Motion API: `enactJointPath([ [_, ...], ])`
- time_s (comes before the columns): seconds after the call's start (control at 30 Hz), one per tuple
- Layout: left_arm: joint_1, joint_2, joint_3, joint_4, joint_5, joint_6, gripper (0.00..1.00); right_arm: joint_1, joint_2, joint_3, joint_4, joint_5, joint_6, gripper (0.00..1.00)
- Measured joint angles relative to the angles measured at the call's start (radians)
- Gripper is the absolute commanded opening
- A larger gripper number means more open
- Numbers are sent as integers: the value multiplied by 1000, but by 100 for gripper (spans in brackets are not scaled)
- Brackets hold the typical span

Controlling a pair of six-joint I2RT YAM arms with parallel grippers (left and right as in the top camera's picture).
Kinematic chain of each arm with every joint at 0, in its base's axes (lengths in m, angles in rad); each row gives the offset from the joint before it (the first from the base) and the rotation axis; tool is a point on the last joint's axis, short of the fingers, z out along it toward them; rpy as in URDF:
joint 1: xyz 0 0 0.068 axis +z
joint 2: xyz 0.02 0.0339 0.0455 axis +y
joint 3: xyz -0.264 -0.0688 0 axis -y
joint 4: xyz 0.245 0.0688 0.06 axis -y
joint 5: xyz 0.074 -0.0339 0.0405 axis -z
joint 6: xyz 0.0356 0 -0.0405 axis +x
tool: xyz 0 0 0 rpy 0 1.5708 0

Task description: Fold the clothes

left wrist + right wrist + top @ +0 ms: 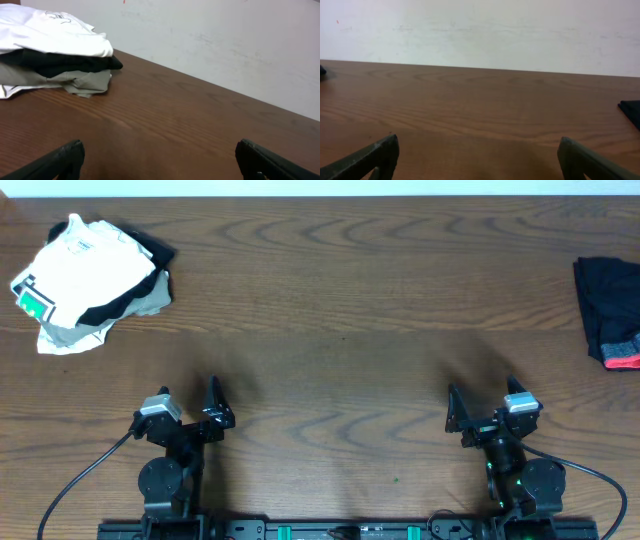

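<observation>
While both arms sit parked at the near edge of the table (pixel 330 330), nothing is held.

Count: two grippers, one task garment, one stack of four layers.

Left gripper (pixel 188 402): jaws spread wide, nothing between them; in the left wrist view only bare wood lies between its fingertips (pixel 65 159).

Right gripper (pixel 482 406): jaws likewise spread wide with nothing in them, and bare wood lies between its fingers (pixel 380 155).

The clothes (pixel 605 305): one black garment, lying at the far right edge of the table, partly cut off by the frame, with a grey band edged in red-orange at its near end. It is well apart from both grippers. A dark corner of it shows at the right edge of the right wrist view.

Stack at far left corner: white garment (pixel 85 270) with a green tag on top, a black layer (pixel 60 62) under it, then a beige cloth (pixel 75 80), and a white one at the bottom.
</observation>
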Motion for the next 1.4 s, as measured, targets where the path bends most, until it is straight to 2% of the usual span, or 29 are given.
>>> enactJointPath([
  [1.03, 0, 0, 0, 0, 0, 0, 98, 0, 0, 0, 10, -7, 5, 99],
  [1.13, 0, 0, 0, 0, 0, 0, 98, 0, 0, 0, 17, -60, 53, 99],
  [1.4, 0, 0, 0, 0, 0, 0, 98, 0, 0, 0, 43, -270, 292, 99],
])
